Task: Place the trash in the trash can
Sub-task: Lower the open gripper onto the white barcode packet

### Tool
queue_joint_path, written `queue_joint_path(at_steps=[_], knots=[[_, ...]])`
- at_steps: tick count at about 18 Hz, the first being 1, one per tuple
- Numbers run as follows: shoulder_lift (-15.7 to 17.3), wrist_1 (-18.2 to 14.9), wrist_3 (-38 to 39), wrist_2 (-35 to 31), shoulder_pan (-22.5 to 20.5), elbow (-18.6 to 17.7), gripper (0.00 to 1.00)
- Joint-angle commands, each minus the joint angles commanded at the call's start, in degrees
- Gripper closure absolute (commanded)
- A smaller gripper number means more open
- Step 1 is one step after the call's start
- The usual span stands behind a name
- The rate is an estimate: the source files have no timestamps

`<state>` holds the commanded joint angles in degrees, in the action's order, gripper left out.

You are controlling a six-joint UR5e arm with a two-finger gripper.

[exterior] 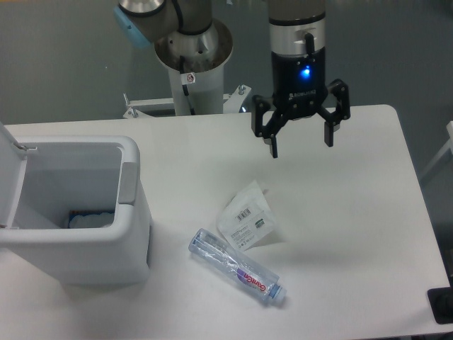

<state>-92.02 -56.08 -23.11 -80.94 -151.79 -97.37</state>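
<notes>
Trash lies in two pieces on the white table point(354, 212): a flat, crinkled clear plastic packet with a white barcode label and a green mark point(249, 219), and a crushed clear plastic bottle with a purple-red label point(237, 268). The bottle lies just beside the packet at about 6 o'clock from it, running from 10 o'clock to 4 o'clock, cap end at the lower right; whether the two touch cannot be told.

The black two-finger gripper point(301, 143) hangs over the table with its fingers point(273, 145) spread wide and holding nothing. The packet lies at about 7 o'clock from the fingers, apart from them, and the bottle lies farther off in the same direction.

The boxy white plastic trash can with rounded corners point(78, 244) stands at 9 o'clock from the trash, its hinged lid point(10, 173) raised and a grey tab point(128, 183) on its rim. Something pale and bluish lies inside.
</notes>
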Motion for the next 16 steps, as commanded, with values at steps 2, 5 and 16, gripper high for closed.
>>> queue_joint_path(at_steps=[2, 5, 16], knots=[[-0.5, 0.3, -2.1, -2.5, 0.1, -0.8, 0.00], [-1.9, 0.3, -2.6, -3.3, 0.3, -1.9, 0.00], [-14.0, 2.1, -0.4, -3.0, 3.1, -6.2, 0.00]])
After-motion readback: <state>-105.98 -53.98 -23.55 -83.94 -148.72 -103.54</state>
